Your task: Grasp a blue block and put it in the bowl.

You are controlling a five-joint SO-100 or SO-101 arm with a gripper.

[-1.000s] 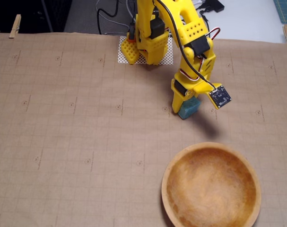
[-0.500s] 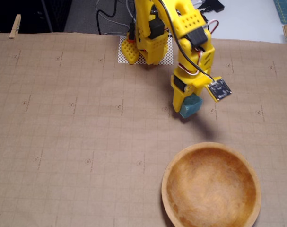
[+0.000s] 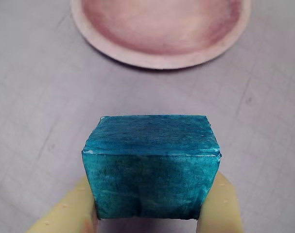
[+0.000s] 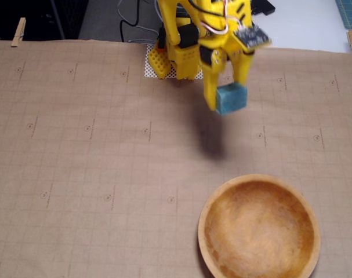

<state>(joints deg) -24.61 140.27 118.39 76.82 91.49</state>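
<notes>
Arm [image 4: 213,35] is moulded in bright yellow plastic throughout, blocky printed segments. Black servo bodies are set into the joints, one seen at 9 o'clock of the upper link. Thin black cable is routed along the top, with red and white servo leads looped near the wrist. Small dark circuit board, blurred, is mounted at 2 o'clock of the wrist. Rows of small round holes are seen on the base piece at 9 o'clock. Gripper [image 4: 225,95] fingers are long, yellow, tapered. In the wrist view the fingers [image 3: 64,213] appear pale yellow, smooth, with tiny dimples.
</notes>
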